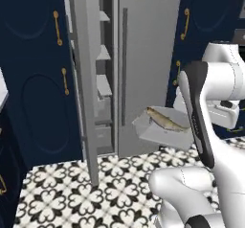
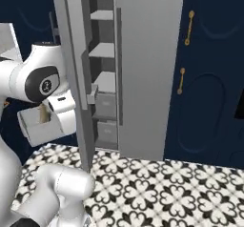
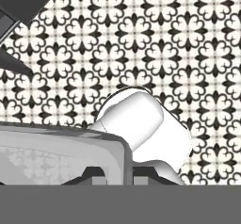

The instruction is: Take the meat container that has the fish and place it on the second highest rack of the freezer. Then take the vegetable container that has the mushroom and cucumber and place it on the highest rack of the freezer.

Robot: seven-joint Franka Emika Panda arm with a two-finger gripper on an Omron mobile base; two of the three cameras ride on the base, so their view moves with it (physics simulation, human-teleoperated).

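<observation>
White arm (image 1: 201, 126) fills the lower right of the left base view. Behind it, upper centre, the freezer (image 1: 143, 54) stands with its door open and pale shelves showing. Mid-frame, the grey tray (image 1: 160, 129) with the fish (image 1: 165, 119) hangs in the air, its right end hidden behind the arm. The pincer's jaws are closed on that tray's rim (image 3: 61, 143).

No readable text, brand, number or label stands on anything here. The nearest thing to a sign is a small pale mark on the dark round joint cap (image 2: 46, 84) of the arm, at the left of the right base view; it may be a logo or a figure, but it is too small and blurred to read. The freezer (image 1: 143, 54) front carries no lettering.
</observation>
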